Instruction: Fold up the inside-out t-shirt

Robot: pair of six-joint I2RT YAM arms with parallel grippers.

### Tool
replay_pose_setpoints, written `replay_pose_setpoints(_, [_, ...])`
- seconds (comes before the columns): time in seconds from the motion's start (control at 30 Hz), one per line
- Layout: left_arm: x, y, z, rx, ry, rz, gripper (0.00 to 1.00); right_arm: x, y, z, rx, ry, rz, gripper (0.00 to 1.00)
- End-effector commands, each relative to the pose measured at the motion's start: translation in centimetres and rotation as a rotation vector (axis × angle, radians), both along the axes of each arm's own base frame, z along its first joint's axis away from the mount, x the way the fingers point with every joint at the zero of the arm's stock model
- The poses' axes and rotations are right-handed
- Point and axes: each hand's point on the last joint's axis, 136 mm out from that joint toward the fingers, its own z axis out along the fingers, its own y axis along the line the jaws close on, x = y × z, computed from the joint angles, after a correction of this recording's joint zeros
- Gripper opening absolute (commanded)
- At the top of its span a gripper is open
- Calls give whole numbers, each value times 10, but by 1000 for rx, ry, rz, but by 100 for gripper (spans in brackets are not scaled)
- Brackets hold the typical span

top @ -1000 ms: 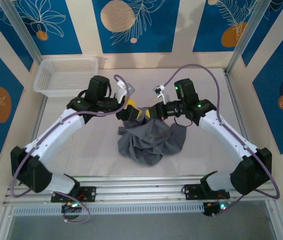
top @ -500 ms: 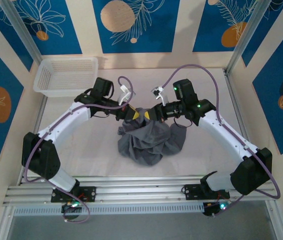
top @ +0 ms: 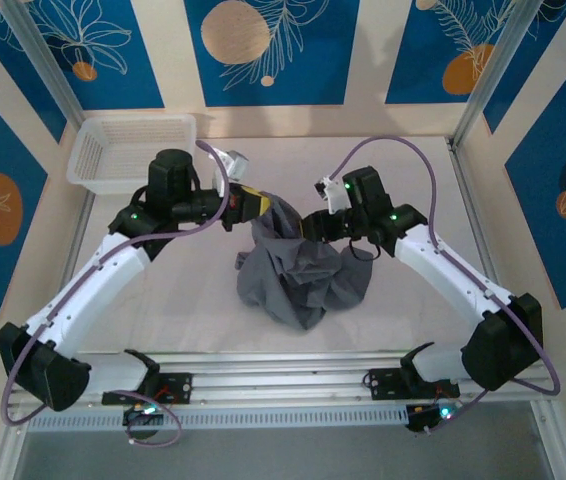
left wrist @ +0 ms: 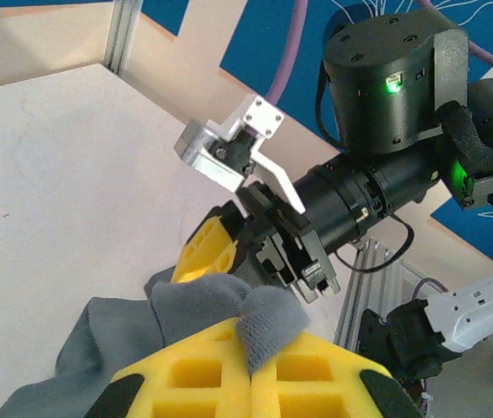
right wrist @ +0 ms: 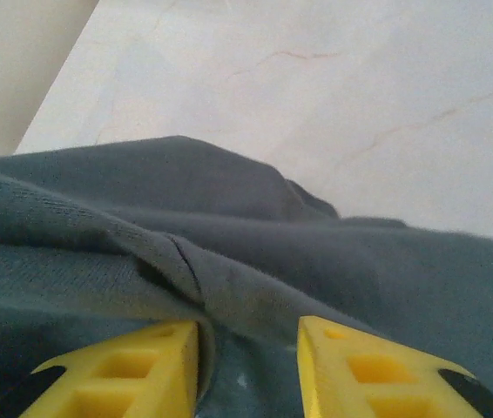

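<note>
**A:** Pale marbled worktop [top: 193, 295], blue wall panels [top: 303, 60] with leaf prints, white mesh basket [top: 128, 150] far left. Where's the t-shirt [top: 303, 275]?

**B:** Mid-worktop, a rumpled dark grey heap of soft thin knit. No clear long axis, just peaked at its far edge. The left tool [left wrist: 251, 344] is clenched on that peak. The right tool [right wrist: 248, 335] has its yellow gridded fingers parted, a fold just ahead.

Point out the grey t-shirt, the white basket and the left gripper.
t-shirt [top: 303, 275]: top external view, bunched middle.
white basket [top: 103, 180]: top external view, near wall.
left gripper [left wrist: 251, 348]: left wrist view, between shut jaws.
</note>
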Motion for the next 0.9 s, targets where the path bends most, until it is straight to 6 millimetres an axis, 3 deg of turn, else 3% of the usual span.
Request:
replay_pose_setpoints(0.0, [7, -10, -12, 12, 58, 15, 0, -23, 7, 32, 63, -73, 32, 37])
replay_pose_setpoints(0.13, [6, -19, -17, 18, 70, -3, 0, -29, 0, 55, 162, -131, -119, 19])
replay_pose_setpoints(0.27, [6, -24, -22, 35, 80, -12, 0, -42, 15, 65, 253, -137, -117, 16])
replay_pose_setpoints(0.37, [6, -26, -25, 40, 88, -17, 0, -50, 31, 68, 247, -185, -36, 22])
replay_pose_setpoints(0.5, [6, -28, -26, 44, 91, -16, 0, -39, 42, 67, 186, -245, -7, 41])
replay_pose_setpoints(0.63, [5, -28, -24, 44, 89, -17, 0, -18, 50, 59, 118, -293, -12, 39])
replay_pose_setpoints(0.73, [5, -26, -18, 42, 73, -7, 0, -5, 48, 36, 52, -267, -62, 35])
replay_pose_setpoints(0.87, [4, -22, -13, 50, 49, 6, 0, -9, 51, 12, 33, -212, -42, 33])
